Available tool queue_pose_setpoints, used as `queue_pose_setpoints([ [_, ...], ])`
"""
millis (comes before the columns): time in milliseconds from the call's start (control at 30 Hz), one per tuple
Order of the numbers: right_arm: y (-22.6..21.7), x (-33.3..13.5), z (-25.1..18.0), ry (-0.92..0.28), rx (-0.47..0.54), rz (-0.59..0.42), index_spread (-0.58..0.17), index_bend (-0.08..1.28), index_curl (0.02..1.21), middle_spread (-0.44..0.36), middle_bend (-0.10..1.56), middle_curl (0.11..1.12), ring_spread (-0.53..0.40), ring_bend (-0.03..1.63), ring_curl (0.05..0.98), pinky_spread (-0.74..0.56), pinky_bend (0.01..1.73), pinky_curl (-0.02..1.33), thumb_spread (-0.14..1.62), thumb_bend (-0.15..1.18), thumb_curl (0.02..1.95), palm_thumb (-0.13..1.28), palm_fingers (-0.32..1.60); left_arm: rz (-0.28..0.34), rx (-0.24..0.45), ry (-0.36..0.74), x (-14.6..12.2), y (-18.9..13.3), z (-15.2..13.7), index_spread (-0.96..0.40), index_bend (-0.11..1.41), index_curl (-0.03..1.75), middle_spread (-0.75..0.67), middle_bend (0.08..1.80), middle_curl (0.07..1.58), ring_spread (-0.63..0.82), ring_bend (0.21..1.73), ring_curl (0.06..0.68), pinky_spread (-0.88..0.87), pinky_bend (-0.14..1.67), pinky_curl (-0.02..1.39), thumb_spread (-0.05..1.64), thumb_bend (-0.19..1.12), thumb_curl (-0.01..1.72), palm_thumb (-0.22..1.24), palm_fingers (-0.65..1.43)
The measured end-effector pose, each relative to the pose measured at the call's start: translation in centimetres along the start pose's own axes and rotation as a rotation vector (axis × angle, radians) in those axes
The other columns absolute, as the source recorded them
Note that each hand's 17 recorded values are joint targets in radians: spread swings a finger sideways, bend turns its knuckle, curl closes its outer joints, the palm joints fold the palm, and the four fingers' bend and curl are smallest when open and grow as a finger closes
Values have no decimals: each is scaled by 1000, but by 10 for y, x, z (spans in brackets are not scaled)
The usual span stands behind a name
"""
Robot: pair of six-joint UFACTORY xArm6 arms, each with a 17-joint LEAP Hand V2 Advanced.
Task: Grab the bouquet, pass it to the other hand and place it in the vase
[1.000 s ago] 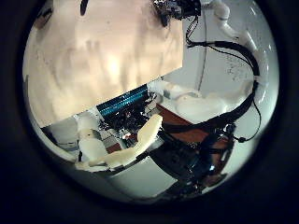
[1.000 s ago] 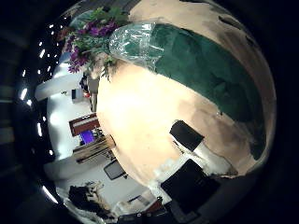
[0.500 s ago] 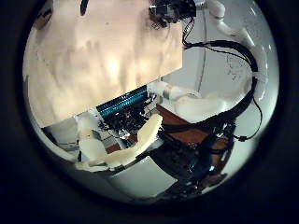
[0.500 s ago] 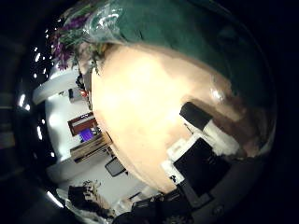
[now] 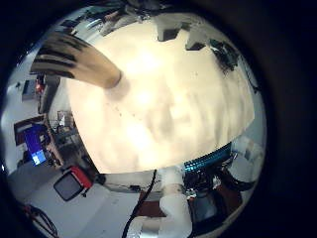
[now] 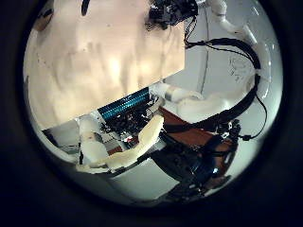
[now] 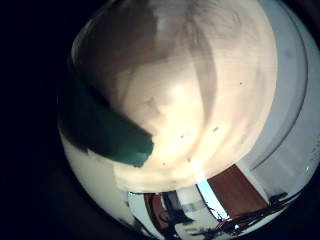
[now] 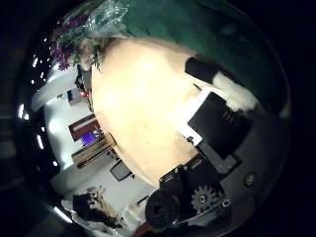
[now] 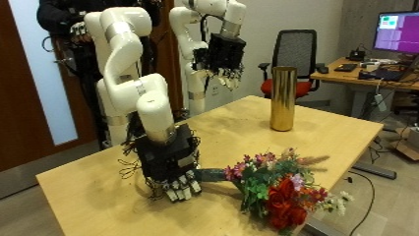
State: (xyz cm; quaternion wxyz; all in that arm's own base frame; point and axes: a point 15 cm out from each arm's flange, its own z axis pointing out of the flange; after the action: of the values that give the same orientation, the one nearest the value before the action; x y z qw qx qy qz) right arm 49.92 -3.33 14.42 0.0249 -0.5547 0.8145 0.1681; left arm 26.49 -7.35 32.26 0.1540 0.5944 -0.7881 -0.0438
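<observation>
In the outside view the bouquet [image 9: 279, 189], red and purple flowers in a dark green wrap, lies on the wooden table [image 9: 91, 182]. My right hand [image 9: 174, 169] is low over the table at the wrap's stem end, fingers pointing down and fairly straight, holding nothing I can see. The tall gold vase [image 9: 281, 98] stands upright at the table's far side. My left hand [image 9: 225, 56] hangs high beyond the table, fingers relaxed and empty. The right thumb side palm view shows the flowers [image 8: 84, 35] and a right finger [image 8: 219, 118]. The right little finger side palm view shows the green wrap [image 7: 100, 125]. The left little finger side palm view shows the vase [image 5: 84, 61].
An office chair [image 9: 299, 54] and a desk [image 9: 374, 74] with a monitor stand behind the table. The left thumb side palm view shows the table top [image 6: 95, 57] with a hand [image 6: 170, 11] at its far edge.
The right palm camera has moved: the green wrap has slid to the picture's edge and the right hand's fingers reach further in. The left palm view is almost the same.
</observation>
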Motion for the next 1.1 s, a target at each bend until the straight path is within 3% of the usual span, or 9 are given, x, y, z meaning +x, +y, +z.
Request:
queue_pose_setpoints([
  [67, 0, -2, -9, -3, 16, -4, -371, 395, 512, -264, 778, 544, -317, 1005, 353, -512, 808, 258, 807, -28, 513, 894, 1267, 0, 1, 0, 0, 0, 0, 144, 163, 305, 263, 215, 353, 389, 574, 166, 445, 266, 308, 858, -33, 313, 277, 228],
  [100, 1, -3, -13, -4, 25, -8, -380, 573, 590, -253, 893, 594, -301, 1076, 393, -516, 904, 310, 814, -21, 521, 910, 1421, 2, 2, 0, 0, 0, 0, 144, 162, 305, 264, 215, 352, 386, 574, 166, 446, 268, 308, 858, -33, 313, 277, 229],
  [267, 4, -10, -49, -21, 88, -26, -374, 806, 746, -233, 1082, 686, -261, 1242, 482, -459, 1135, 426, 851, -12, 538, 967, 1314, -3, 6, 0, -1, -1, -1, 144, 160, 304, 255, 216, 352, 377, 578, 168, 437, 273, 307, 862, -33, 312, 279, 232],
  [333, 6, -7, -69, -32, 123, -20, -358, 911, 831, -210, 1178, 738, -244, 1317, 534, -376, 1287, 504, 854, 14, 578, 1082, 1218, -5, 9, 0, -1, -1, -2, 144, 163, 303, 254, 214, 351, 373, 580, 168, 431, 277, 306, 865, -33, 311, 279, 232],
  [467, 16, 3, -118, -54, 197, -7, -332, 970, 904, -182, 1258, 772, -222, 1383, 583, -288, 1388, 580, 843, 30, 633, 1188, 1151, -11, 23, 0, -3, -3, -7, 143, 162, 302, 250, 221, 354, 364, 585, 168, 417, 277, 305, 867, -33, 309, 281, 238],
  [667, 57, -18, -180, -132, 258, -92, -313, 1007, 956, -160, 1301, 785, -208, 1416, 615, -229, 1409, 636, 783, 7, 698, 1228, 1114, -58, 73, 28, -16, -8, -21, 141, 174, 311, 249, 225, 352, 382, 585, 163, 411, 266, 300, 874, -31, 311, 291, 266],
  [867, 117, -64, -237, -332, 310, -282, -297, 1018, 992, -147, 1327, 786, -199, 1435, 633, -207, 1366, 685, 604, 4, 801, 1247, 1105, -76, 174, 137, -15, -21, -53, 110, 186, 332, 216, 249, 357, 360, 567, 152, 358, 243, 292, 915, -27, 306, 301, 345],
  [933, 136, -75, -254, -394, 322, -333, -294, 1016, 999, -145, 1333, 785, -197, 1436, 636, -205, 1347, 699, 553, -4, 826, 1237, 1104, -73, 207, 175, -13, -25, -66, 67, 195, 348, 118, 288, 368, 269, 564, 145, 292, 214, 282, 951, -24, 300, 312, 427],
  [1100, 177, -92, -285, -528, 350, -487, -288, 1017, 1019, -136, 1345, 779, -195, 1439, 641, -200, 1301, 747, 406, -15, 884, 1223, 1107, -64, 268, 260, -12, -28, -96, 24, 197, 379, 44, 313, 381, 185, 550, 132, 214, 189, 266, 1009, -26, 288, 312, 482],
])
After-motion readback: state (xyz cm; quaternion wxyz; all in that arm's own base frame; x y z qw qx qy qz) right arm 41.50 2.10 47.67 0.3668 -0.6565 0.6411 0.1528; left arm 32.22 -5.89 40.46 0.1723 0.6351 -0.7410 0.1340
